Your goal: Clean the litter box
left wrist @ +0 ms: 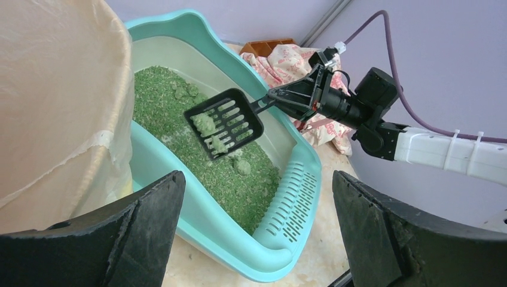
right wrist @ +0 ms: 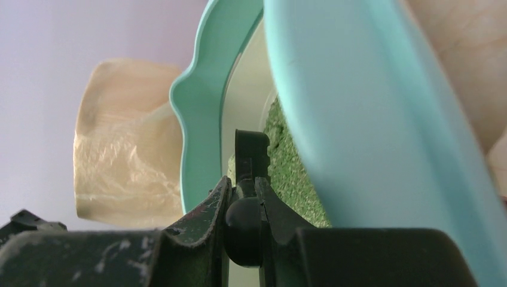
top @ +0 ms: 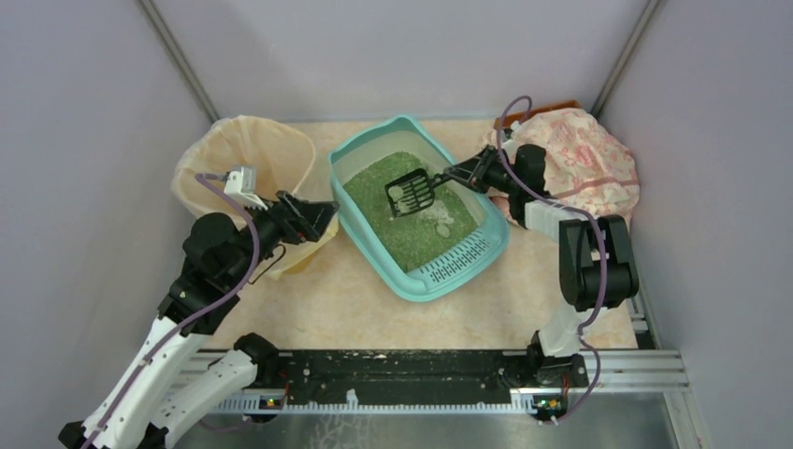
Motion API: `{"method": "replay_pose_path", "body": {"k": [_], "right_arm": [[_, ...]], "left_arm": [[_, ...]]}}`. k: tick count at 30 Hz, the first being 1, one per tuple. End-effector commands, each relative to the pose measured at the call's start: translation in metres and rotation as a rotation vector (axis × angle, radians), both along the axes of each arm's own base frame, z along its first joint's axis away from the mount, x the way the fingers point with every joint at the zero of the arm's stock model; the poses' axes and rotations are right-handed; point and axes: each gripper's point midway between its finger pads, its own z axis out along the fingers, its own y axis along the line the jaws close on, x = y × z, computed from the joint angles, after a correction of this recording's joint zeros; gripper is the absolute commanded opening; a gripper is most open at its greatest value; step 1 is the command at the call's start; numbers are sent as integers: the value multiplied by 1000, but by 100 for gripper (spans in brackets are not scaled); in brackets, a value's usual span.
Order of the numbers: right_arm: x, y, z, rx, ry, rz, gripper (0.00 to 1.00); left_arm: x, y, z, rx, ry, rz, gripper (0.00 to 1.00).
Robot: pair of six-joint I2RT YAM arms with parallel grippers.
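A beige stone-patterned table (top: 309, 309), walled in pale grey on three sides, carries the scene, with a black rail (top: 421, 374) along its near edge. At the back left stands a bin (top: 252, 140) lined with a cream bag, touching or nearly touching the litter box (top: 416, 285). At the back right lies a bundle of pink-patterned cloth (top: 589, 154).

The right arm (top: 589, 262) reaches in front of the cloth and across the box's right rim. The left arm (top: 201, 271) lies over the bin's near side. The left gripper (top: 327, 215) sits beside the box's left wall with its jaws spread wide and nothing between them. The right gripper (top: 458, 175) is clamped on the handle of a black slotted scoop (top: 411, 194).

The teal litter box sits at the middle of the table, set at a slant, its rim scalloped at the far end. A slotted grate (top: 455, 260) forms its near right end. Green granules (top: 393, 238) cover the floor inside, against a paler inner wall.

The scoop is held above the granules, over the middle of the box. Pale green clumps (left wrist: 204, 124) rest on its slotted head, and more clumps (left wrist: 242, 166) lie on the litter below. From the right wrist, the box's outer wall fills much of the right side and the scoop shows edge-on.
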Motion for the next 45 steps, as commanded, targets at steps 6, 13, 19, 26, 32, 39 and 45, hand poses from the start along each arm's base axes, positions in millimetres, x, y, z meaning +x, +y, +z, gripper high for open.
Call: {"method": "replay_pose_path", "body": {"k": [6, 13, 19, 26, 32, 39, 45], "right_arm": [[11, -27, 47, 100, -124, -74, 0], [13, -22, 76, 131, -137, -59, 0], [12, 3, 118, 94, -177, -19, 0], [16, 39, 160, 143, -165, 32, 0], [14, 79, 198, 165, -192, 98, 0], [13, 123, 226, 181, -211, 157, 0], [13, 162, 240, 176, -224, 206, 0]], "left_arm": [[-5, 4, 14, -23, -47, 6, 98], [-4, 17, 28, 12, -85, 57, 98], [-7, 35, 72, 31, -187, 126, 98], [-15, 40, 77, 17, -203, 126, 98], [-26, 58, 78, 20, -208, 173, 98], [-34, 55, 66, -8, -184, 145, 98], [-37, 54, 59, -23, -172, 129, 98]]}}
